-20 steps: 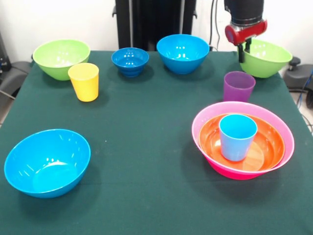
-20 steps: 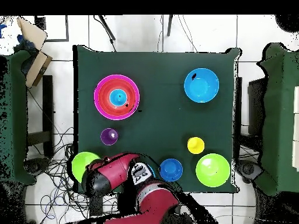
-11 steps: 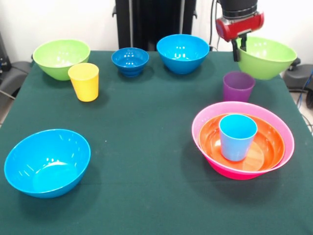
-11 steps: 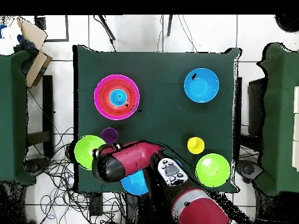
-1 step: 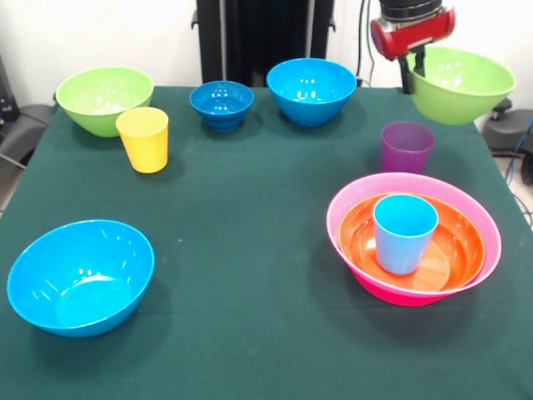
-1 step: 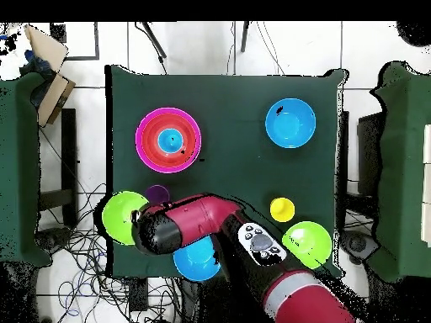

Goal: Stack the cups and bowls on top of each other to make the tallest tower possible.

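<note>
Lime green bowl [image 5: 460, 83] held clear of the desk [image 5: 250, 200].
Gripper [image 5: 413, 77] jaws clamped on its left rim, above the purple cup [image 5: 406, 147]; tower [image 5: 414, 237] sits nearby, pink bowl [image 5: 466, 200] as base.

The red arm [image 6: 202, 227] covers the small dark-blue bowl from above, hides part of the purple cup [image 6: 157, 193] at its 6 o'clock, and is cut off by the top edge in the front view, where its gripper [image 5: 414, 79] is too dark to tell.
</note>
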{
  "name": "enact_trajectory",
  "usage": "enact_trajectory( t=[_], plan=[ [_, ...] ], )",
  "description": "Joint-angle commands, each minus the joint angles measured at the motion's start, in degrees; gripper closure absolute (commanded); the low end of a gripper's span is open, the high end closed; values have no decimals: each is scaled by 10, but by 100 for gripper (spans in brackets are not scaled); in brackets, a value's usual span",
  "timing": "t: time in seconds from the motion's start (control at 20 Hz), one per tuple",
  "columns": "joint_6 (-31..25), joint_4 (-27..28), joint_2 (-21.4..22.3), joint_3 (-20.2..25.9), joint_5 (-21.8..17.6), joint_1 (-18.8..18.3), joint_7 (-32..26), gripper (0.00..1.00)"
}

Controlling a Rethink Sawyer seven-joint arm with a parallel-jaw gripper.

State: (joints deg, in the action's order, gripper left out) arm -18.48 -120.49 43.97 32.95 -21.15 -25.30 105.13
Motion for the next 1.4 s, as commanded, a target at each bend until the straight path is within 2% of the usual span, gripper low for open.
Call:
enact_trajectory(
  t=[0.05, 0.15, 0.6, 0.8, 1.0, 1.4],
  plan=[
    [-65, 38, -25, 59, -4, -21, -44, 100],
    [-60, 34, -30, 64, -13, -36, -51, 100],
    [-105, 111, -89, 94, -57, -93, -141, 100],
    [-138, 150, -85, 73, -73, -105, -140, 100],
    [-166, 204, -105, 47, -104, -112, -143, 100],
    [-190, 244, -139, 61, -145, -137, -154, 100]
  ],
)
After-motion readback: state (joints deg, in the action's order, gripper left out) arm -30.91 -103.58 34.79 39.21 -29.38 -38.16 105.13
